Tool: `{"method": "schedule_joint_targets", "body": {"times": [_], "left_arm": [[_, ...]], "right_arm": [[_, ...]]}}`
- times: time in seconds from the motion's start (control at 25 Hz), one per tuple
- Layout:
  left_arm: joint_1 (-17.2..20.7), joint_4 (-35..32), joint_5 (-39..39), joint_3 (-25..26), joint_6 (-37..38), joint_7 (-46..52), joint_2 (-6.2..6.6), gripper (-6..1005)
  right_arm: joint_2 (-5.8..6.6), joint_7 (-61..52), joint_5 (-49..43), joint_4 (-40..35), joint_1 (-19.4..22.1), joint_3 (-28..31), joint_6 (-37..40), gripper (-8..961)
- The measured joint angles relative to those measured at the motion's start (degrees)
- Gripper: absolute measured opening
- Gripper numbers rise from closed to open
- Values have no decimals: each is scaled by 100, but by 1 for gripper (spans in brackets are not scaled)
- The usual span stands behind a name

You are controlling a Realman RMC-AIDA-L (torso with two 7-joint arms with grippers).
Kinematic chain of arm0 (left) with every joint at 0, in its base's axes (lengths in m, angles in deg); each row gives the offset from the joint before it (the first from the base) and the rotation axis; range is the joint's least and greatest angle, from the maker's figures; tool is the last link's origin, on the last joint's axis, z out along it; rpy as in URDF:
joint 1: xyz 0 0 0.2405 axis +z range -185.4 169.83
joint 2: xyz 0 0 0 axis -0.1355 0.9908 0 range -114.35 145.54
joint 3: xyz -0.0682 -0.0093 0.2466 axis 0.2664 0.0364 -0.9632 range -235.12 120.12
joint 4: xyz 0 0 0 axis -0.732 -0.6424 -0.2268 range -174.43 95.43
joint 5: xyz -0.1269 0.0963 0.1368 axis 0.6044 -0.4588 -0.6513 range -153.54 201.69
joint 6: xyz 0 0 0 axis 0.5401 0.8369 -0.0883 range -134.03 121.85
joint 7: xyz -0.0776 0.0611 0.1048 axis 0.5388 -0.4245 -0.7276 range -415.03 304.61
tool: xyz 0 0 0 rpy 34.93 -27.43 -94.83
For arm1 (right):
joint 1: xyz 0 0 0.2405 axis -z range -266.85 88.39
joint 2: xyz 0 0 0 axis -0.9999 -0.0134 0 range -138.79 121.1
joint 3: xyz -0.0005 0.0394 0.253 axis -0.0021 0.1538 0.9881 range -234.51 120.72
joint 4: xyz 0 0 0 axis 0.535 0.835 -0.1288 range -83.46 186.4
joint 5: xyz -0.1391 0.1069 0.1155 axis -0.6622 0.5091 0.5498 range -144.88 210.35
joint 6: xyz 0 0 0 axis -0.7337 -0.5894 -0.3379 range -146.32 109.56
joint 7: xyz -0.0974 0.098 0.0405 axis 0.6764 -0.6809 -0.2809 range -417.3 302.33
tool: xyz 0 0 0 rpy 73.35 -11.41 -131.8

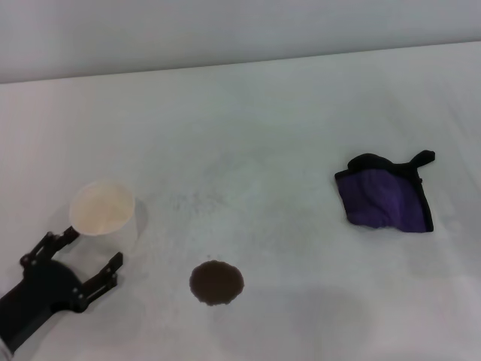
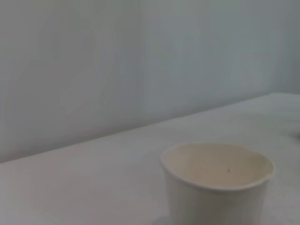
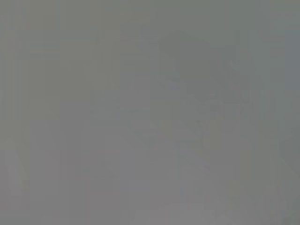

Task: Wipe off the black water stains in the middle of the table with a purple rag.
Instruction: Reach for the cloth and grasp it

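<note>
— Left gripper (image 1: 94, 256), lower left of the head view: its two black fingers (image 1: 51, 247) stand spread wide, pinching nothing, just short of a white paper cup (image 1: 104, 213).

— Is it touching that cup?

— One fingertip lies close under the cup's rim; whether they meet cannot be told. The cup stands upright and looks empty; the left wrist view shows it close up, its mouth open, in front of a pale wall (image 2: 140, 61).

— And the spill?

— The black water stains (image 1: 216, 283) form one dark, roughly round blot on the table (image 1: 270, 120), near the front edge of the head view and toward the middle, to the right of the left gripper and apart from it.

— The cloth?

— The purple rag (image 1: 386, 197) lies crumpled on the table's right side, well apart from the blot and the cup, its black edging and loop turned toward the far right. Nothing touches it.

— The right gripper?

— Not seen in the head view. The right wrist view gives only a flat grey field, so its fingers cannot be judged.
</note>
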Motion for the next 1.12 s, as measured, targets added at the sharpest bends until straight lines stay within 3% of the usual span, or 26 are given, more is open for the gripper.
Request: {"method": "schedule_joint_targets", "body": {"times": [0.36,0.56,0.84,1.12], "left_arm": [[680,-16,741,12,-673,-66,19,878],[759,-17,1136,14,-680,-62,23,877],[700,-49,1488,14,-751,-60,34,879],[647,-294,1528,13,-715,-59,45,880]], "right_arm": [[0,-13,-265,-289,15,-248,-142,850],[1,-1052,-361,-685,17,-653,-63,847],[10,-4821,-782,-2523,103,-1657,673,842],[180,-8861,-3217,-4749,-244,-2061,500,837]]}}
